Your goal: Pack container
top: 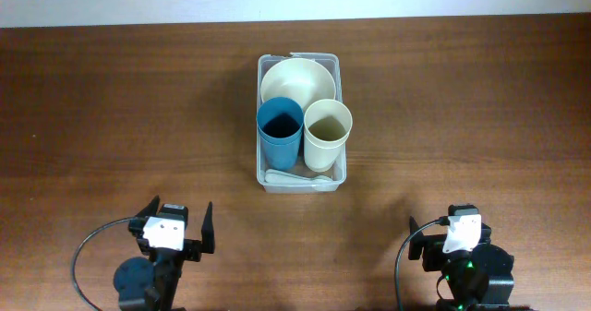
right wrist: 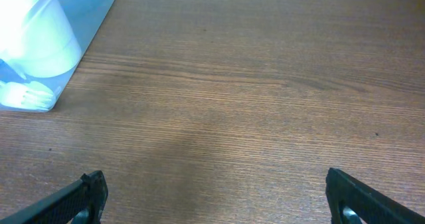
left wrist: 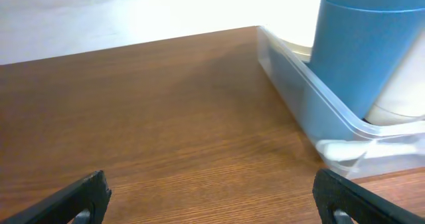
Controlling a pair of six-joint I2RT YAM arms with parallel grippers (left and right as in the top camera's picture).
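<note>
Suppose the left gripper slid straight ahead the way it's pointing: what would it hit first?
Probably nothing: ahead of the left gripper lies only bare table. The container sits to its right; its near corner looks close to the gripper's path, so a graze is possible.

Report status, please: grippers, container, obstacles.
Left gripper open, empty; right gripper open, empty. Container holds cream bowl, blue cup, cream cup, white utensil. No obstacle seen.
</note>
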